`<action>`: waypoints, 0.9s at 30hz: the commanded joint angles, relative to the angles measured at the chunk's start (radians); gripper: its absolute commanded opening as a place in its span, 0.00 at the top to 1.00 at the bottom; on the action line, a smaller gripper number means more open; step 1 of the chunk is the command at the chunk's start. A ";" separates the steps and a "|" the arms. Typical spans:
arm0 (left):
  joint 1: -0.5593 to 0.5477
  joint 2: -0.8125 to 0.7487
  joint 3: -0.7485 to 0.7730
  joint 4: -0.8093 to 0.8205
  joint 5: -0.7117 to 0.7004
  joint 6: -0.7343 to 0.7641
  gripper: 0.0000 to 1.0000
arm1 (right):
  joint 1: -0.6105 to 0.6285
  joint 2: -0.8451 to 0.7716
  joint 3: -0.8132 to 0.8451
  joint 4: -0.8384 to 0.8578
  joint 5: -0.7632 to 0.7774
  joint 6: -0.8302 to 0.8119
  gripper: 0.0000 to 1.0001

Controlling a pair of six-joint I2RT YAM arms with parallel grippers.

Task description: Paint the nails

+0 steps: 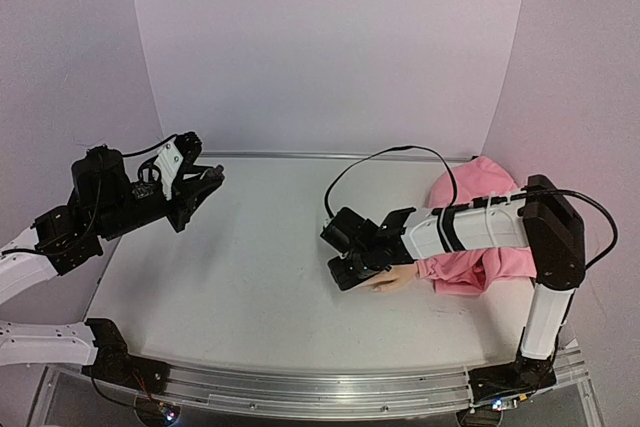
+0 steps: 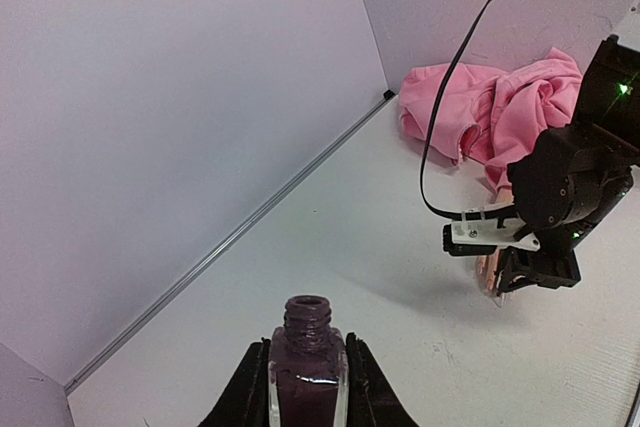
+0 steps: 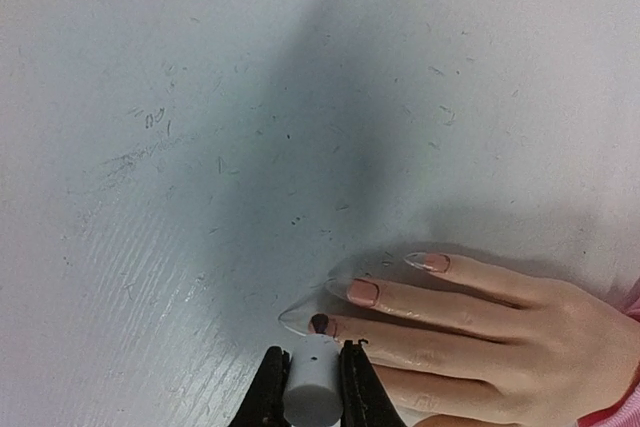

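Top view: my left fingers hang well apart from my right fingers, which sit low over the bench at the mannequin hand.

Left wrist: I'm clamped on an open bottle of dark polish.

Right wrist: I'm gripping a white cap. The nails lie just ahead of my tips, and the nearest shows a dark dab.
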 commanded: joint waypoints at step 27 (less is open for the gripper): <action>-0.002 -0.019 0.000 0.040 -0.011 0.005 1.00 | 0.028 0.033 0.056 -0.051 -0.003 0.014 1.00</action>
